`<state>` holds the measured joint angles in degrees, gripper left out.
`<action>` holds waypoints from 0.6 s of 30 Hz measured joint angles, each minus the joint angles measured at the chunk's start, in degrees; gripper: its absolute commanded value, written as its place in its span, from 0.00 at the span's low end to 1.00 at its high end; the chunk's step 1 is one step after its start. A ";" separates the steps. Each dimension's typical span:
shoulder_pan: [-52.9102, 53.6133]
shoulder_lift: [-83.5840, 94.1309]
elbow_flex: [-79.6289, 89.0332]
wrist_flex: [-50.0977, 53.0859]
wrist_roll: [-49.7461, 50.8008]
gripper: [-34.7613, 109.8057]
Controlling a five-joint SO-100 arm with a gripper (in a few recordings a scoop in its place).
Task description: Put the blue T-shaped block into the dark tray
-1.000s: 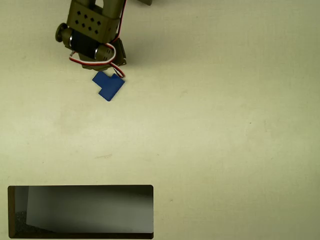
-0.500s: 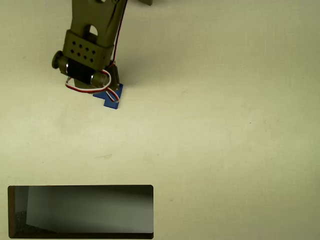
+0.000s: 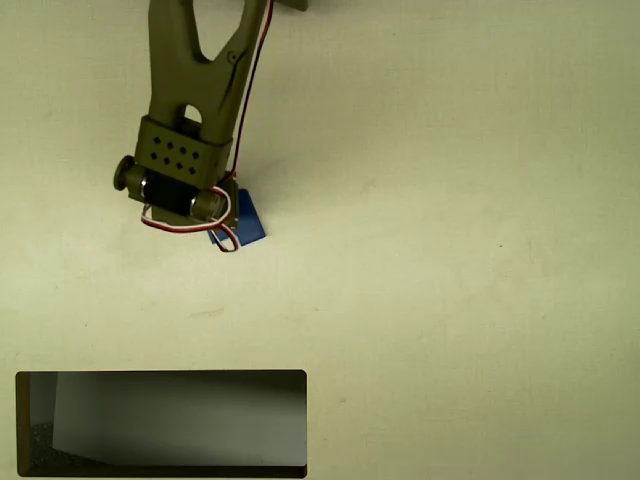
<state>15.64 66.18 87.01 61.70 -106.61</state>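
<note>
Overhead view. Olive arm point(image 3: 195, 70) reaches down from top edge, wrist motor block with red-white wires at its lower end. Hand point(image 3: 222, 222) sits beneath wrist block, fingers hidden by it; cannot tell whether spread or closed, or whether gripping. Blue T-shaped block point(image 3: 248, 222) pokes out at hand's lower right, partly covered by wrist and wires. Dark tray point(image 3: 160, 376) lies well below hand, at bottom-left of pale surface point(image 3: 460, 250), well apart from block.
</note>
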 measured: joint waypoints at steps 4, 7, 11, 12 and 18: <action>-2.11 -3.16 -5.36 -0.53 2.64 0.24; -4.66 -4.92 -7.65 -0.53 4.75 0.24; -7.29 -5.27 -8.09 -0.53 6.94 0.24; -7.47 -5.27 -8.09 -0.53 7.03 0.24; -3.25 1.67 -8.17 4.31 5.54 0.24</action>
<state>12.39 67.85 78.84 66.01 -101.07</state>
